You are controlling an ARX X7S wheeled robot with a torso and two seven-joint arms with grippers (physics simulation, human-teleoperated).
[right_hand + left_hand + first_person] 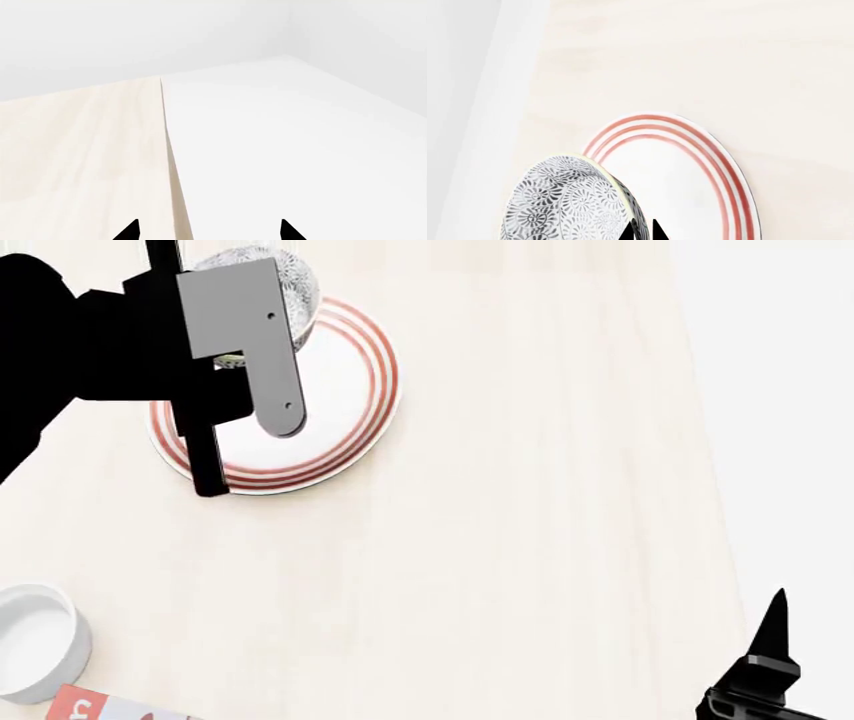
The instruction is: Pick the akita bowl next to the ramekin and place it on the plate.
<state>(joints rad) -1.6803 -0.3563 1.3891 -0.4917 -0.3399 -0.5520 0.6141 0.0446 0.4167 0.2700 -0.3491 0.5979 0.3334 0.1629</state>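
Observation:
The akita bowl [564, 200], grey-and-white patterned, is pinched at its rim by my left gripper [642, 232], whose two black fingertips sit either side of the wall. It hangs tilted over the edge of the plate [694, 170], a white dish with red rings. In the head view the bowl [267, 275] peeks out behind the left arm at the far rim of the plate [334, 430]; the left gripper's fingertips are hidden there. The white ramekin [38, 640] sits at the near left. My right gripper [209, 231] is open and empty over the table's right edge.
The wooden table [534, 490] stretches right of the plate, ending at an edge [167, 150] beside white floor. A red-and-white box corner [100, 707] lies by the ramekin. The right gripper's fingertip [774, 625] shows at the bottom right of the head view.

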